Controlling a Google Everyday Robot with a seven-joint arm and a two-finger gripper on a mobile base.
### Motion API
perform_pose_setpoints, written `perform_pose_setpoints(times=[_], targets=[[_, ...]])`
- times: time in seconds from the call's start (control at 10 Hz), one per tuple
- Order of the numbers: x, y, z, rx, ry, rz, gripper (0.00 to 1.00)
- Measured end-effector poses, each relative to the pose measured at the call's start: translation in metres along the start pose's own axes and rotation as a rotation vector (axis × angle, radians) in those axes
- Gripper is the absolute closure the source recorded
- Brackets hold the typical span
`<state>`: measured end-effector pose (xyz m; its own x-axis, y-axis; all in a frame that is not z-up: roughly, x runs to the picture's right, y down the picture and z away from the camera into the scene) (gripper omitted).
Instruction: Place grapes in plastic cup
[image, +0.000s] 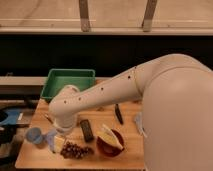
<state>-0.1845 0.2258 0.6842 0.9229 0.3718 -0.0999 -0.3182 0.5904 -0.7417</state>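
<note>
The grapes (76, 150), a dark reddish-purple bunch, lie on the wooden table (125, 157) near its front left edge. The plastic cup (34, 135), small and light blue, stands upright to their left near the table's left edge. My white arm reaches in from the right and bends down over the table's left part. My gripper (57, 141) hangs below the wrist, low over the table between the cup and the grapes, just left of the bunch. The wrist hides much of it.
A green bin (67, 82) stands at the back left. A black oblong object (87, 130) lies right of the gripper. A dark red bowl (106, 147) holding yellow and white pieces is right of the grapes. A dark thin utensil (118, 114) and a pale bluish object (139, 123) lie further right.
</note>
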Motion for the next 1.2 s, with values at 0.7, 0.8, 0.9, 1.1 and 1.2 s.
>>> perform_pose_setpoints(times=[0.7, 0.8, 0.9, 1.1, 1.2], targets=[[0.001, 0.001, 0.041, -0.087, 0.002, 0.006, 0.20], [0.001, 0.002, 0.046, -0.100, 0.000, 0.008, 0.20], [0.002, 0.004, 0.051, -0.116, -0.002, 0.011, 0.20], [0.004, 0.010, 0.064, -0.152, -0.011, 0.021, 0.20], [0.006, 0.012, 0.068, -0.168, -0.023, 0.028, 0.20]])
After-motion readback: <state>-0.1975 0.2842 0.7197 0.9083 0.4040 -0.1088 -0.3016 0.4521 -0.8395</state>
